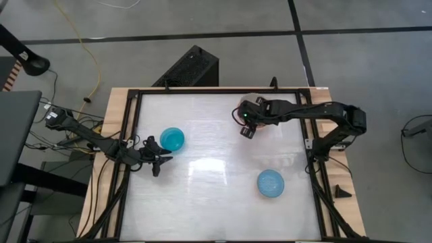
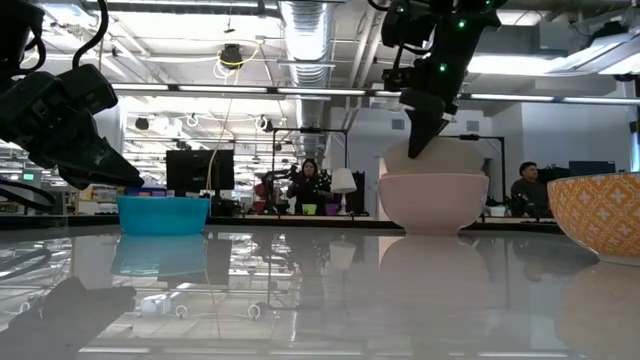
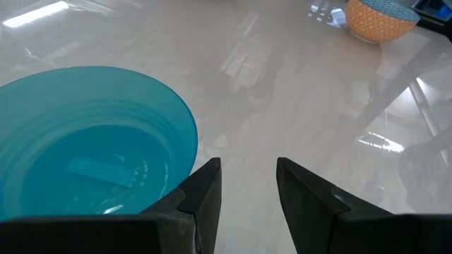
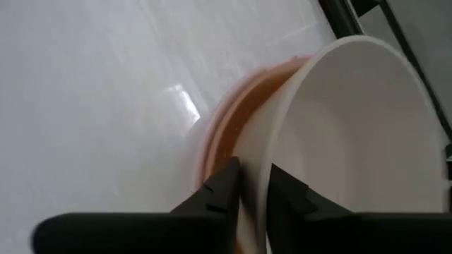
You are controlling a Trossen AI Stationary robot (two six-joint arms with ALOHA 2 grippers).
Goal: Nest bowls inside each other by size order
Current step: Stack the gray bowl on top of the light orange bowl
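Note:
A pale grey-beige bowl (image 4: 353, 141) sits tilted inside a pink bowl (image 2: 432, 203) at the table's far right. A salmon-orange rim (image 4: 236, 116) shows between the two. My right gripper (image 4: 256, 189) is shut on the pale bowl; it also shows in the low view (image 2: 420, 140). The teal bowl (image 1: 173, 139) stands on its base at the left. My left gripper (image 3: 248, 185) is open just beside the teal bowl's rim (image 3: 185, 134), on its near side. Whether it touches the rim I cannot tell. The light blue bowl (image 1: 271, 183), orange-patterned outside, stands near right. My right gripper pinches the pale bowl's wall at the rim (image 4: 258, 166), one finger inside the bowl and one outside, between it and the salmon-orange rim. The fingers come from above, pointing down. The bowl is tilted, its lower part resting inside the pink bowl.
The glossy white tabletop (image 1: 216, 196) lies open between the bowls. A black frame (image 1: 314, 175) runs along the table's edges. In the low view, people and desks show in the room beyond the table.

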